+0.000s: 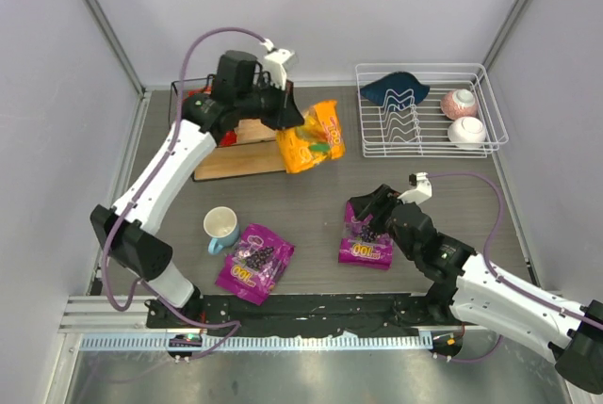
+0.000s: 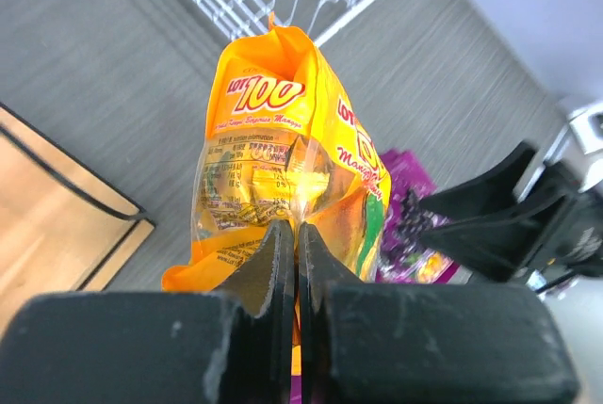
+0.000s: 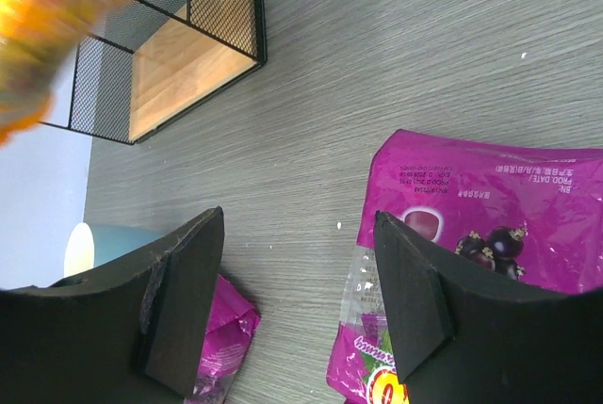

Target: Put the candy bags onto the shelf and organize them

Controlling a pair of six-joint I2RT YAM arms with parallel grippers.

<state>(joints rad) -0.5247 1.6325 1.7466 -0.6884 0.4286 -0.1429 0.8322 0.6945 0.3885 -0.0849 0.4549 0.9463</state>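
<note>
My left gripper (image 1: 290,120) is shut on the lower edge of the orange-yellow candy bag (image 1: 313,137) and holds it in the air just right of the shelf (image 1: 236,161). In the left wrist view the jaws (image 2: 295,231) pinch the bag (image 2: 273,159). A bit of red (image 1: 197,101) shows in the shelf behind my left arm. One purple bag (image 1: 255,263) lies near the front. My right gripper (image 1: 366,211) is open and empty over the left edge of the other purple bag (image 1: 368,242). In the right wrist view the gripper (image 3: 297,286) hangs over that bag's edge.
A light blue mug (image 1: 221,227) stands left of the near purple bag. A white wire dish rack (image 1: 426,140) at the back right holds a dark blue cloth (image 1: 394,88) and two bowls (image 1: 465,129). Grey walls close in the table on three sides.
</note>
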